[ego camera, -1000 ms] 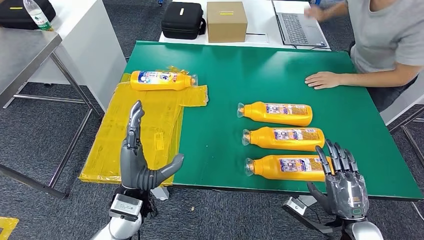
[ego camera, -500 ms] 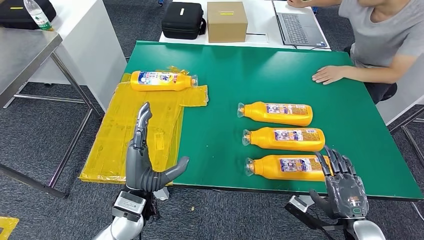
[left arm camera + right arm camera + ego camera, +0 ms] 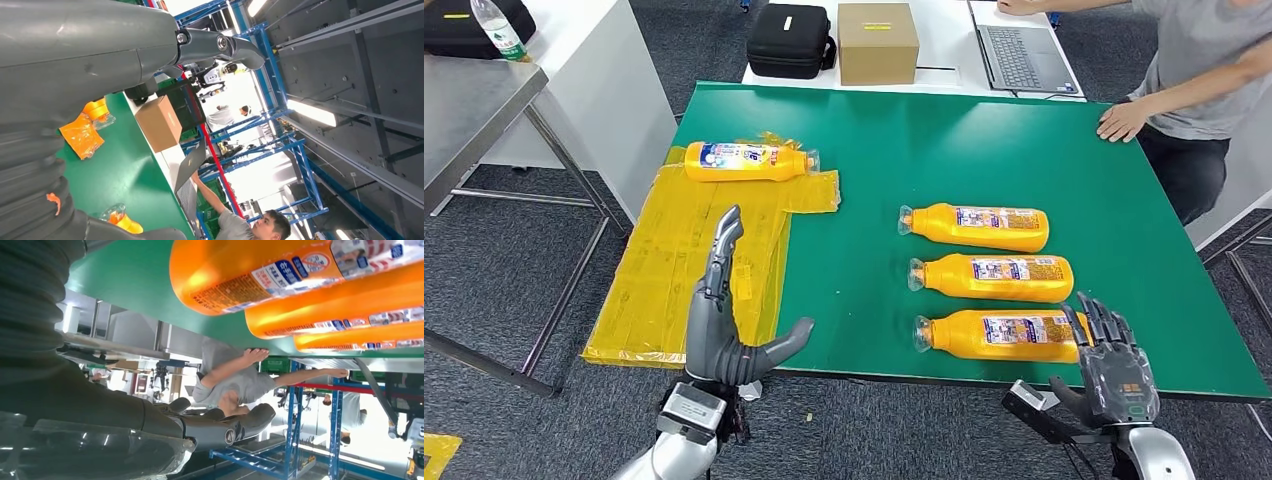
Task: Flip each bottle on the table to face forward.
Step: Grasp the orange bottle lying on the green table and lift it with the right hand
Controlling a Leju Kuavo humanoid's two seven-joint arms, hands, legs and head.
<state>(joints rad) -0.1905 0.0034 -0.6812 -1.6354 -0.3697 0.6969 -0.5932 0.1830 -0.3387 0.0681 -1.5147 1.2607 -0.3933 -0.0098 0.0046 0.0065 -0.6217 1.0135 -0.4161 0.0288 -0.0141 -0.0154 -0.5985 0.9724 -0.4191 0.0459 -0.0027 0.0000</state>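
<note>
The left hand (image 3: 724,325) hovers spread over the counter's (image 3: 874,150) near edge; the right hand (image 3: 1114,375), fingers apart, holds nothing just off the near edge beside the nearest bottle (image 3: 999,335). Three bottles lie crosswise, caps leftward. A fourth bottle (image 3: 749,161) rests on yellow plastic (image 3: 674,270). A person's hand (image 3: 1121,121) touches the far corner.

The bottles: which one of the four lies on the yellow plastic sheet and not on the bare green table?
The lone bottle at the far left, on the yellow plastic sheet. The other three lie stacked in a column on the green table, toward the right.
</note>
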